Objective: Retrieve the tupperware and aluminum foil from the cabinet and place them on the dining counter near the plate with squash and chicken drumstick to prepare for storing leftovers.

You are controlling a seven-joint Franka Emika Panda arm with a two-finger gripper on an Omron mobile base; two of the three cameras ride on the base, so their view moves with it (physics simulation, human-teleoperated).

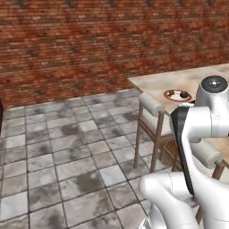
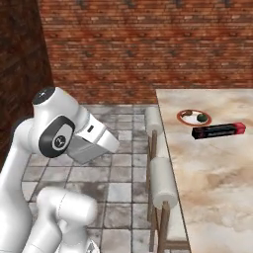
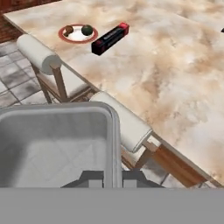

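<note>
In the hand view my gripper is shut on the right wall of the grey tupperware, which hangs over the floor beside the stools. The same tub shows beside my forearm in the right base view. On the dining counter lies the red-rimmed plate with food on it. The aluminum foil, a black box with a red end, lies right next to the plate. The cabinet is out of view.
Wooden stools with white rolled backrests line the counter's near edge between me and the top. Grey tiled floor spreads to the left. A brick wall stands behind.
</note>
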